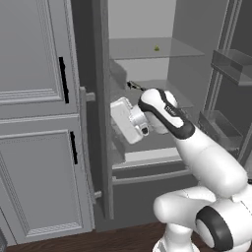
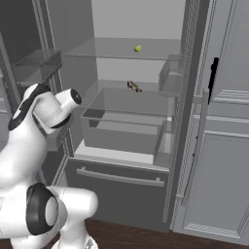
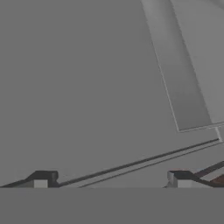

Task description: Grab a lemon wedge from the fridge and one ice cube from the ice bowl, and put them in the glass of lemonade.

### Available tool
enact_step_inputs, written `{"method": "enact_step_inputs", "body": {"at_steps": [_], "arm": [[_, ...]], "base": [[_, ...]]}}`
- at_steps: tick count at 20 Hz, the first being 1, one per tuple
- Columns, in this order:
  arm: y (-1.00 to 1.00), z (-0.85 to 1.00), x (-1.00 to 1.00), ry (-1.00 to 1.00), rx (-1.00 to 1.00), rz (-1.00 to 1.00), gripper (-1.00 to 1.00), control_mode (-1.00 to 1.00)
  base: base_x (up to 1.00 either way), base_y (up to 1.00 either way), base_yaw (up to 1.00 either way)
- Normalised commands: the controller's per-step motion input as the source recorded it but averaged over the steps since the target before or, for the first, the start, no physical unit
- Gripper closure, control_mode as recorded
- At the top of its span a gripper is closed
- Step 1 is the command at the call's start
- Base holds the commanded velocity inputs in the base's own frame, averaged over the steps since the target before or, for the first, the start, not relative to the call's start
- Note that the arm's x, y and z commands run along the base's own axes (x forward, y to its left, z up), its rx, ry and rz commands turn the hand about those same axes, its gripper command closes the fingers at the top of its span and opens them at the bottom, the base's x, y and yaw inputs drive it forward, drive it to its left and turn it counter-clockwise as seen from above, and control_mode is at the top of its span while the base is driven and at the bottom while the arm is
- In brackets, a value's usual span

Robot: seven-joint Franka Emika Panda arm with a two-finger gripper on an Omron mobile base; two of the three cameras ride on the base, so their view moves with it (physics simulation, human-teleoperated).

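Observation:
The fridge (image 1: pixel 197 29) (image 2: pixel 121 19) stands open, with clear shelves inside. The lemon wedge (image 1: pixel 156 48) (image 2: pixel 138 48), tiny and yellow, lies on the upper shelf. My white hand (image 1: pixel 126 120) hangs in front of the middle shelf, well below and left of the wedge, turned toward the left door's edge. In the hand view my gripper (image 3: pixel 111 181) is open, its two dark fingertips (image 3: pixel 43 178) wide apart with nothing between them, facing flat grey panels. The glass of lemonade, the ice bowl and the ice cube are out of view.
A dark elongated item with a tan end (image 1: pixel 134 86) (image 2: pixel 133 86) lies on the middle shelf. Clear door bins (image 1: pixel 231 64) (image 2: pixel 170 78) flank the opening. A drawer with a bar handle (image 2: pixel 119 177) sits below. Light grey panelled cabinets (image 1: pixel 34 147) (image 2: pixel 228 146) adjoin the fridge.

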Motion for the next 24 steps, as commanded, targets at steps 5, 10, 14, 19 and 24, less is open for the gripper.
{"method": "enact_step_inputs", "body": {"at_steps": [5, 10, 14, 19, 24], "arm": [[0.36, 0.05, -0.41, -0.12, -0.06, -0.01, -1.00, -1.00], [-0.94, 0.36, -0.95, -0.34, -0.18, -0.11, -1.00, -1.00], [-1.00, 0.45, -0.78, -0.33, -0.30, -0.09, -1.00, -1.00], [-1.00, 0.65, -0.74, -0.26, -0.40, -0.10, -1.00, -1.00], [-1.00, 0.79, -0.72, -0.09, -0.30, -0.18, -1.00, -1.00]], "base": [[0.00, 0.00, 0.00], [0.00, 0.00, 0.00], [0.00, 0.00, 0.00], [0.00, 0.00, 0.00], [0.00, 0.00, 0.00]]}}
